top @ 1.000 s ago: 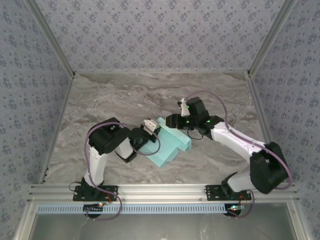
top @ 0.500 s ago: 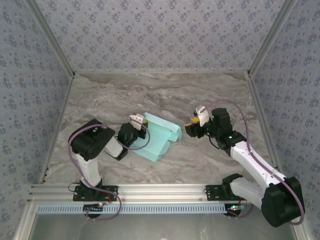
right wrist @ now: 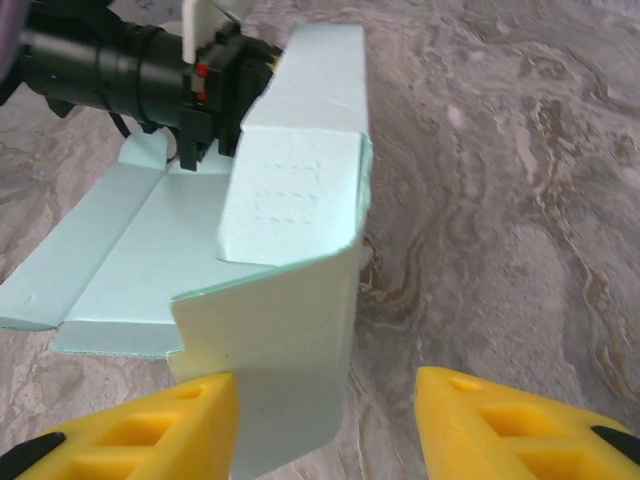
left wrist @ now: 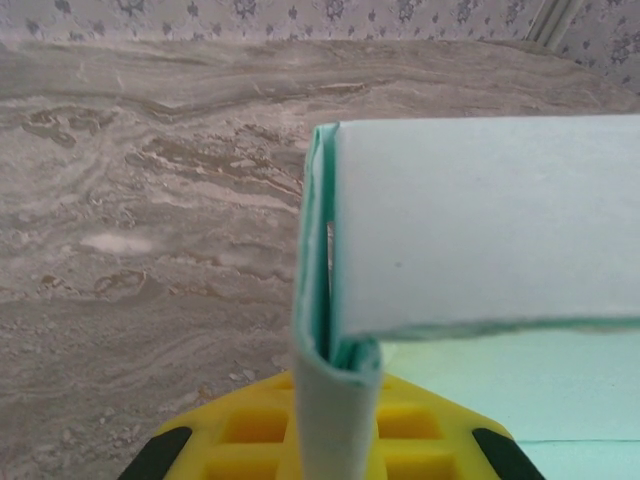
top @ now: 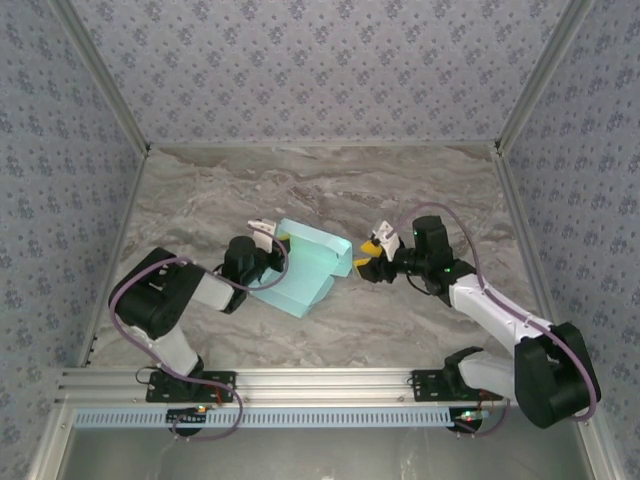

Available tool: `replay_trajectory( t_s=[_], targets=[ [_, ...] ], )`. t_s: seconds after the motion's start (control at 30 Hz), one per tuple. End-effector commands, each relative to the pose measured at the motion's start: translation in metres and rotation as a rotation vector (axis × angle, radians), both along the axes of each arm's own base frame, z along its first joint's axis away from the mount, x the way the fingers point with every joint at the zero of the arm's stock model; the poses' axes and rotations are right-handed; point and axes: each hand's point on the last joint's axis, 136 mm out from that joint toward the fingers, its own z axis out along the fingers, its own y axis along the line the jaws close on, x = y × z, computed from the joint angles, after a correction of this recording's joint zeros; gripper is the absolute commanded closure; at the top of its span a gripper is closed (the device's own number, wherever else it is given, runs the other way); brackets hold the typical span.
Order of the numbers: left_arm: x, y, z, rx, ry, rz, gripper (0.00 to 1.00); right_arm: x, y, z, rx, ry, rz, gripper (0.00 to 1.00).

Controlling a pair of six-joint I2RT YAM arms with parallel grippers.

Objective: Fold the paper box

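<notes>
The left gripper (left wrist: 336, 440) is shut tight on the paper box (left wrist: 480, 220). A doubled fold of the pale aqua card stands upright between its yellow fingers (left wrist: 440, 425), and from this fold a wide panel goes out sideways above the rest of the sheet. In the top view the left gripper (top: 270, 243) sits at the far left corner of the paper box (top: 300, 278).

The right gripper (right wrist: 328, 400) has its jaws apart, with a wide gap between the two yellow fingers (right wrist: 500, 425). A raised flap of the paper box (right wrist: 300, 200), with a stepped cut on its lower edge, comes down into this gap, close against the finger on the left of that view. I cannot tell if the card touches this finger. The other finger is well apart from the card. From above, the right gripper (top: 368, 256) is just beside the right end of the box, where the flap stands up.

The box is partly folded. Its larger part lies flat on the grey marble-patterned table (top: 200, 190), and the raised panel leans over it. The black wrist of the left arm (right wrist: 110, 65) shows behind the far side of the box.
</notes>
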Motion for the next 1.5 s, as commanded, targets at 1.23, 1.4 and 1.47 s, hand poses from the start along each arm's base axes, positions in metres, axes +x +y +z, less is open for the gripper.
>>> replay_trajectory(
  t_s=[1.23, 1.4, 1.47],
  targets=[
    [0.011, -0.02, 0.015, -0.145, -0.006, 0.049, 1.0, -0.024, 0.06, 0.027, -0.018, -0.192, 0.059, 0.46],
    [0.017, -0.012, 0.021, -0.138, -0.03, 0.085, 1.0, -0.012, 0.038, 0.032, -0.005, -0.178, -0.044, 0.42],
    [0.019, -0.011, 0.02, -0.113, -0.045, 0.097, 1.0, -0.007, 0.024, 0.036, 0.035, -0.153, -0.11, 0.4]
  ],
)
